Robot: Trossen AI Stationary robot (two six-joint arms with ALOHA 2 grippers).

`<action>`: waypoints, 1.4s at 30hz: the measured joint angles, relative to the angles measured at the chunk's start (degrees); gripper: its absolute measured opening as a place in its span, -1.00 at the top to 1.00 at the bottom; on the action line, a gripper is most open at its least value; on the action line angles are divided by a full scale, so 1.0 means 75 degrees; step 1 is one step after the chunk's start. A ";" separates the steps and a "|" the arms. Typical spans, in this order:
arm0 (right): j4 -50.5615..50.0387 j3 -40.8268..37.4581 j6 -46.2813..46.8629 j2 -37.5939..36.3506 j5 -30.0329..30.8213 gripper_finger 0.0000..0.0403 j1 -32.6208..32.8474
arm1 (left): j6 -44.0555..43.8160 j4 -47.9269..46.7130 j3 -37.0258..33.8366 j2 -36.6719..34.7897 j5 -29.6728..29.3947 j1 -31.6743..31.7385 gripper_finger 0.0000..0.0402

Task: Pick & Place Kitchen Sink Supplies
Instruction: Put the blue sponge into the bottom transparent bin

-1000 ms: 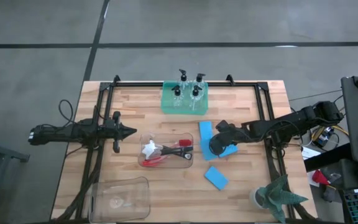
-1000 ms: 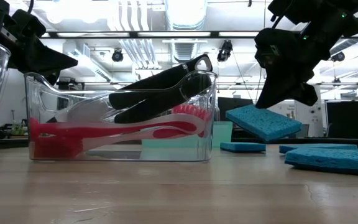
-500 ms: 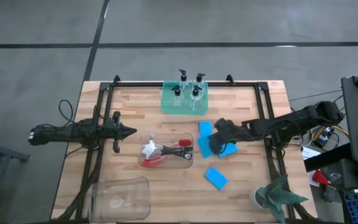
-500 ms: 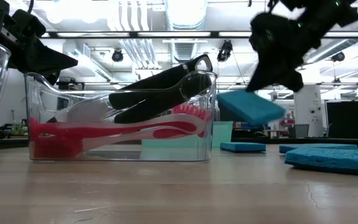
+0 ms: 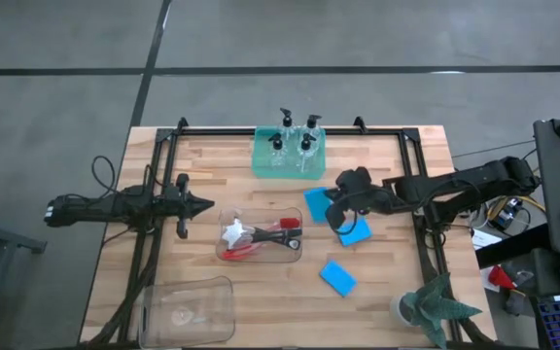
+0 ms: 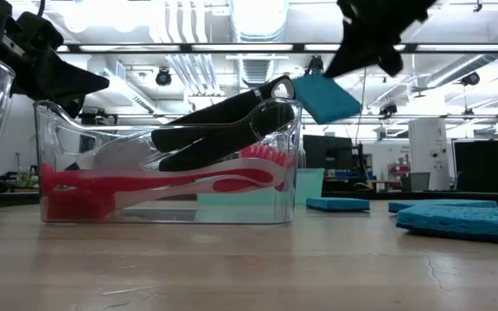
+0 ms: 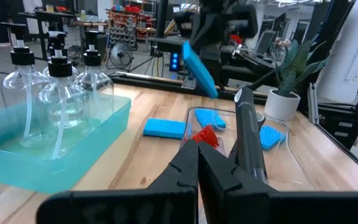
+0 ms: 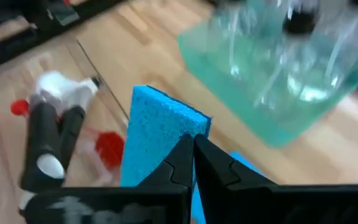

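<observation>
My right gripper (image 5: 332, 209) is up in the air between the green tray (image 5: 261, 163) and the clear bin of brushes (image 5: 261, 236), shut on a bright-blue sponge (image 6: 325, 97). The tray holds several clear pump bottles (image 5: 295, 144). The red, black and white-headed brushes (image 6: 188, 142) lie inside the bin. Three more sponges lie flat on the table (image 5: 356, 232) (image 5: 338, 278). My left gripper (image 5: 205, 205) hovers shut to the left of the bin. My right gripper pinches the blue sponge between its two fingers at one end (image 8: 178, 144), across the flat faces. The fingers (image 8: 211, 163) come from above, slanting toward the table's left. The sponge is lifted clear and sticks out past the fingertips, tilted, its free end (image 6: 314, 86) toward the bin.
An empty clear bin (image 5: 188, 309) sits at the near left corner, a small potted plant (image 5: 436, 306) at the near right corner. Black rails (image 5: 416, 165) frame the table. Bare wood lies between the bins and near the front edge.
My right gripper has risen and moved toward the far edge and the left, toward the green tray, carrying the sponge. The sponge has gone from just above the table to well above the bin's rim, and has tipped steeper. The gripper has stayed shut on it.
</observation>
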 joint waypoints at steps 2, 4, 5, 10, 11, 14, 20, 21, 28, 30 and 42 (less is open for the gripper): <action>0.0001 0.0249 -0.0249 0.0006 0.0184 0.96 0.0032 | 0.0001 0.0024 -0.0003 0.0000 -0.0001 -0.0001 0.99; 0.0066 0.0507 -0.0506 0.0020 0.0341 0.96 0.0067 | -0.0117 0.0052 -0.0006 0.0000 -0.0001 0.0001 0.99; 0.0107 0.0614 -0.0611 0.0020 0.0425 0.96 0.0099 | -0.0271 0.0066 -0.0008 0.0000 -0.0001 -0.0001 0.99; 0.0834 0.0883 -0.1194 0.0020 0.0551 0.96 0.0322 | -0.0792 0.0695 -0.0073 0.0003 -0.0070 0.0007 0.99; 0.1053 0.0901 -0.1315 0.0020 0.0551 0.96 0.0376 | -0.0935 0.0891 -0.0073 0.0000 -0.0083 0.0007 0.99; 0.1775 0.0885 -0.1549 0.0104 0.0550 0.96 0.0487 | -0.1198 0.1462 -0.0083 0.0049 -0.0159 0.0007 0.99; 0.2794 0.0839 -0.1945 0.0554 0.0519 0.96 0.0546 | -0.1032 0.2922 -0.0299 0.0393 0.0348 -0.0016 0.85; 0.2886 0.0862 -0.1978 0.0653 0.0517 0.96 0.0545 | -0.1037 0.3039 -0.0311 0.0468 0.0348 -0.0014 0.78; 0.3463 0.1407 -0.2447 0.1663 0.0522 0.96 0.0540 | -0.1498 0.4003 -0.0315 0.1470 0.0031 -0.0013 0.15; 0.3487 0.1716 -0.2514 0.1992 0.0527 0.96 0.0527 | -0.1505 0.4466 -0.0309 0.1846 0.0028 -0.0013 -0.01; 0.3432 0.3607 -0.3514 0.3694 0.0609 0.96 0.0392 | -0.0958 0.5897 0.0092 0.3895 0.0098 -0.0119 -0.25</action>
